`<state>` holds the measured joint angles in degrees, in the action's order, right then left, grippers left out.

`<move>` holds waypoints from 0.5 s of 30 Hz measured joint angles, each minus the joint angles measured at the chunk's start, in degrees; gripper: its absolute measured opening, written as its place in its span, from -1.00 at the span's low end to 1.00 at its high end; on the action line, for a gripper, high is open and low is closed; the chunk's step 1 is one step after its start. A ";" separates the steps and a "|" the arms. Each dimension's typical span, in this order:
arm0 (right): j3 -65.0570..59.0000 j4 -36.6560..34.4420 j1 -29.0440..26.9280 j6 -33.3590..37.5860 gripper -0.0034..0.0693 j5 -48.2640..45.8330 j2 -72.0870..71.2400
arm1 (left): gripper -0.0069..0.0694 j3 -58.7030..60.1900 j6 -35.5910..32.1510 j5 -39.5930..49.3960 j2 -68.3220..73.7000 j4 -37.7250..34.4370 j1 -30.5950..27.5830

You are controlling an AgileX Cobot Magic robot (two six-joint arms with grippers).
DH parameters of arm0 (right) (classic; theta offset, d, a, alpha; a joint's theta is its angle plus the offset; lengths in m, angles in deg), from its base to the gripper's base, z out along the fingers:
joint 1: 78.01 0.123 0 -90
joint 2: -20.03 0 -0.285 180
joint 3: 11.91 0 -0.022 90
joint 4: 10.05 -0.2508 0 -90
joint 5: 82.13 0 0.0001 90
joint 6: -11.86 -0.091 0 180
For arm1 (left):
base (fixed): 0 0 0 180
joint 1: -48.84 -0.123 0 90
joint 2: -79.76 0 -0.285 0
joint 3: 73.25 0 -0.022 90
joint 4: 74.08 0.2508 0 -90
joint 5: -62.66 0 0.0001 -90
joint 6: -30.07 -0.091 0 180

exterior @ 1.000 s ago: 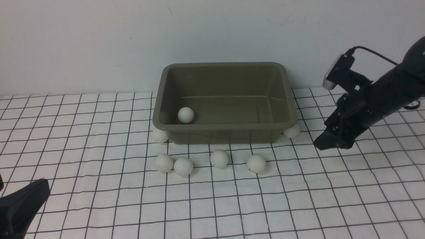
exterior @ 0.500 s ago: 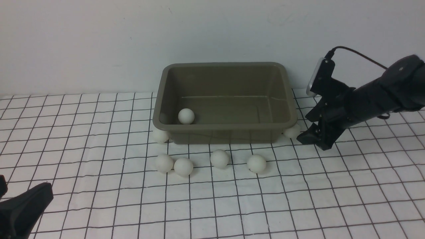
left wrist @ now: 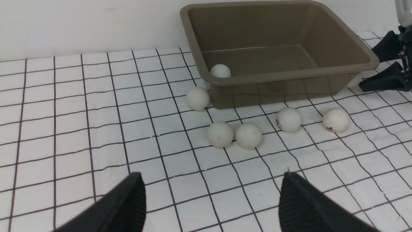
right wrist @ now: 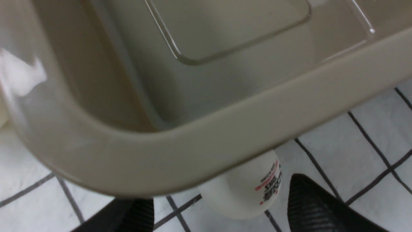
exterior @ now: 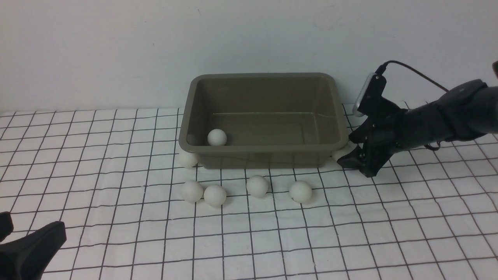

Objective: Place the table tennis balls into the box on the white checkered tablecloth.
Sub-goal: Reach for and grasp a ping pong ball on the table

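The olive-grey box stands on the white checkered tablecloth with one table tennis ball inside it. Several balls lie in front of it on the cloth, and one at the left corner. Another ball sits under the rim at the box's front right corner. My right gripper is open, one finger on each side of that ball, not closed on it. My left gripper is open and empty, low at the near left.
A plain white wall rises right behind the box. The right arm reaches in from the right with its camera cable looping above it. Cloth stretches across the near half in front of the row of balls.
My right gripper has moved left and lower, up to the ball at the box's front right corner. The ball inside the box shifted slightly. The left gripper barely moved.
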<state>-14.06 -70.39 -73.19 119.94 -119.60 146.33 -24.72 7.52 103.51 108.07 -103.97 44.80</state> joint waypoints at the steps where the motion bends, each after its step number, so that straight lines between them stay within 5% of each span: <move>1: 0.00 -0.38 0.00 0.48 0.48 0.18 0.09 | 0.49 0.00 0.00 0.00 0.00 0.00 0.00; 15: 0.10 -9.37 0.00 6.80 0.21 3.34 3.69 | 0.49 0.00 0.00 0.00 0.00 0.00 0.00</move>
<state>-13.96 -79.75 -73.19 126.75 -116.26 150.02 -24.72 7.52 103.51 108.07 -103.97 44.80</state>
